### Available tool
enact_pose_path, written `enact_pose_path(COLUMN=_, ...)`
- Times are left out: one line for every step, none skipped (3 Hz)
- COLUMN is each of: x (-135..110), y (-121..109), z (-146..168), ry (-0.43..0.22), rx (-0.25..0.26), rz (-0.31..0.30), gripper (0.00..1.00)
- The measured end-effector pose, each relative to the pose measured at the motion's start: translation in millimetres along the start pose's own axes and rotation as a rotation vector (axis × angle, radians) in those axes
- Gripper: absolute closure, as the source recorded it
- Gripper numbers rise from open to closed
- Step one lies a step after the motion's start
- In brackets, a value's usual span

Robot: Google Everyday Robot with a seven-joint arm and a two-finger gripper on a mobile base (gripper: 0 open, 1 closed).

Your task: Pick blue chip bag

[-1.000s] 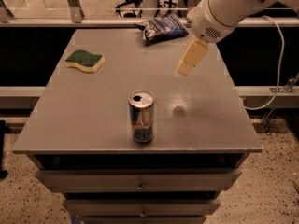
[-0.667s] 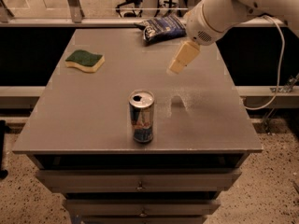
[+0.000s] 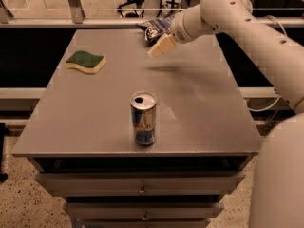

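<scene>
One gripper (image 3: 156,50) beside blue chip bag (image 3: 153,28).

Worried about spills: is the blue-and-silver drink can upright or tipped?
Upright: the blue-and-silver drink can stands on its base, opened top up. The gripper hovers by the dark-blue crinkled chip bag.

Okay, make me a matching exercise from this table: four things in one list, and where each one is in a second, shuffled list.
Things:
1. blue chip bag
2. sponge
3. drink can
4. gripper

Places:
A. standing upright near the front edge of the table, about midway across
B. lying on the far left part of the table, as the camera sees it
C. at the far edge of the table, partly behind the gripper
D. in the air over the far part of the table, just in front of the bag

Pairs: 1-C, 2-B, 3-A, 4-D
</scene>
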State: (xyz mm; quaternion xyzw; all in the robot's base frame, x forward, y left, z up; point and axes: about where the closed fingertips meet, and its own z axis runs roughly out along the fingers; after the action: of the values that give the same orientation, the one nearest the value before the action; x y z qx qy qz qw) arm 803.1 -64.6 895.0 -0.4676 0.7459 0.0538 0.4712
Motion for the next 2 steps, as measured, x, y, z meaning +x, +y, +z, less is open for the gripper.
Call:
enact_pose_path(x=-1, y=-26, z=43, ry=-0.060, rx=0.040, rz=0.060, gripper=0.00)
enact_pose_path(x=6, y=-51, z=67, ry=-0.080, rx=0.094, rz=0.112, gripper=0.00)
